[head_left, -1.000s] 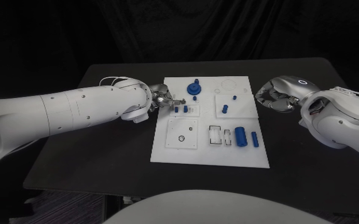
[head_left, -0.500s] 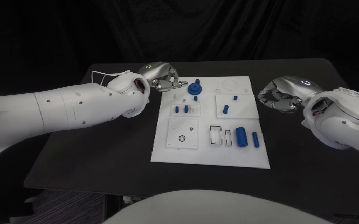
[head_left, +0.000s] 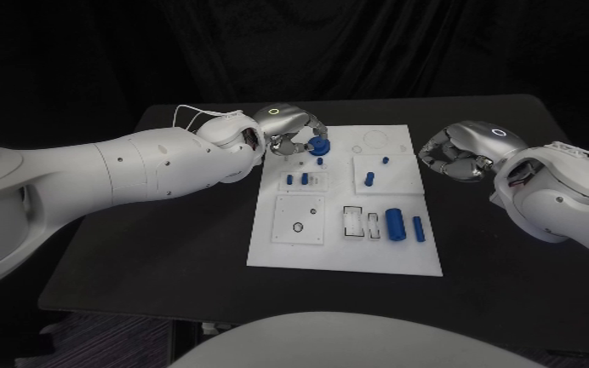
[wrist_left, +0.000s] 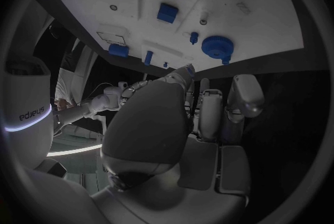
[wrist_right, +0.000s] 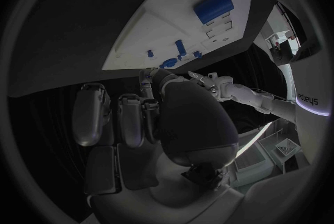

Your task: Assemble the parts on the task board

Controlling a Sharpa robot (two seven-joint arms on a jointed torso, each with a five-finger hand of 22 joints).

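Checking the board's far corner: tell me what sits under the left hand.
Under the left hand sits the round blue gear on the white board; the fingers cover its near-left side, so contact there cannot be seen.

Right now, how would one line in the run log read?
left robot hand: at blue gear, far board edge | right robot hand: curled, off board, holding nothing

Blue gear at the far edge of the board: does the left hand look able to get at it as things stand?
Probably yes. The left hand hovers right beside the blue gear at the task board's far-left corner, and nothing stands between them. The left wrist view shows the fingers holding nothing.
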